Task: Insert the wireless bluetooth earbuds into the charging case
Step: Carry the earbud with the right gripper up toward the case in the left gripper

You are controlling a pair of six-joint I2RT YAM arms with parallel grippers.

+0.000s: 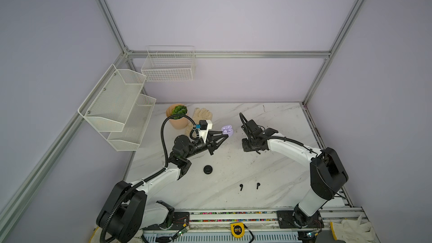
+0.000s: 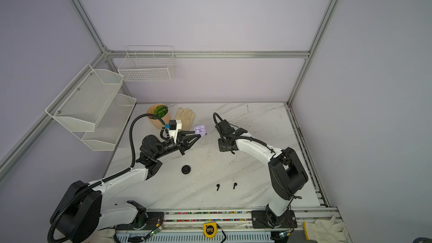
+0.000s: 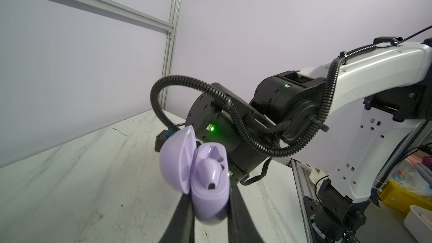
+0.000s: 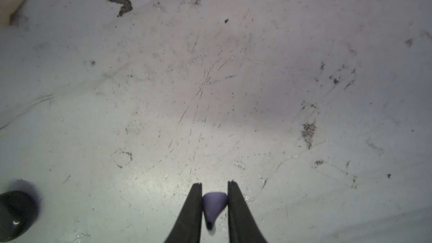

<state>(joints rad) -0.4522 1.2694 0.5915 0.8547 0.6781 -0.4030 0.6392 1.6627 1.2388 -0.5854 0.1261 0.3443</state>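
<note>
My left gripper (image 3: pixel 210 209) is shut on the base of a lilac charging case (image 3: pixel 211 197), held above the table in both top views (image 1: pixel 227 130) (image 2: pixel 200 130). Its lid (image 3: pixel 177 160) stands open, and one lilac earbud (image 3: pixel 209 171) sits in a slot. My right gripper (image 4: pixel 215 186) points down at the table, shut on a second lilac earbud (image 4: pixel 214 203) with its stem toward the camera. In both top views the right wrist (image 1: pixel 253 136) hides these fingers. Two black earbuds (image 1: pixel 241 187) (image 1: pixel 258 185) lie near the table's front. A closed round black case (image 1: pixel 207 169) (image 4: pixel 16 213) rests between the arms.
A potted succulent (image 1: pixel 177 115) and a beige glove (image 1: pixel 203 114) sit at the back left of the marble table (image 1: pixel 268 178). White mesh shelves (image 1: pixel 117 106) and a wire basket (image 1: pixel 168 66) hang on the walls. A yellow tape measure (image 1: pixel 237 229) lies on the front rail.
</note>
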